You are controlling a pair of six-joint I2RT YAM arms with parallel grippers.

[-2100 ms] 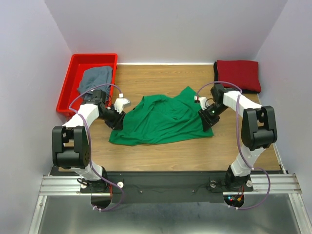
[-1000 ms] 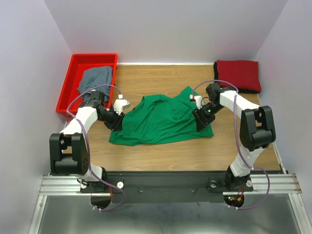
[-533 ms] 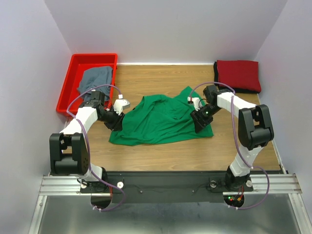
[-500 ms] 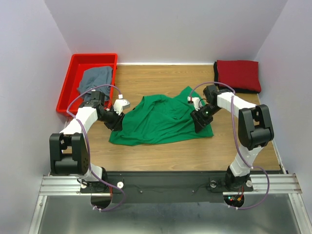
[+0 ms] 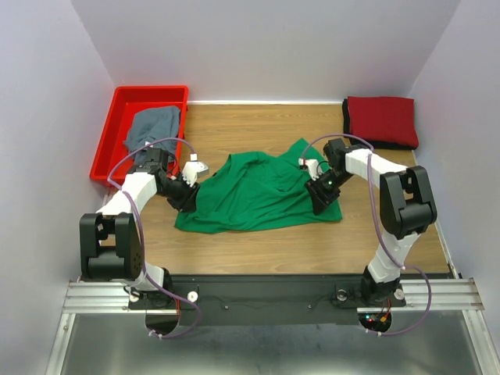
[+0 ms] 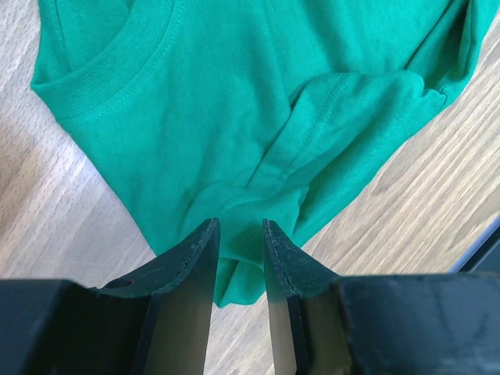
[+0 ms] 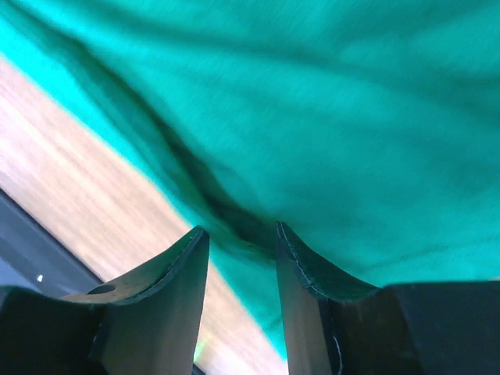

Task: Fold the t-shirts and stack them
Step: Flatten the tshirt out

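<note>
Overhead view evenly lit, sharp, soft shadows. Left wrist view crisp. Right wrist view blurred, green shirt (image 7: 328,117) smeared, near fingers (image 7: 180,273) dark.
</note>
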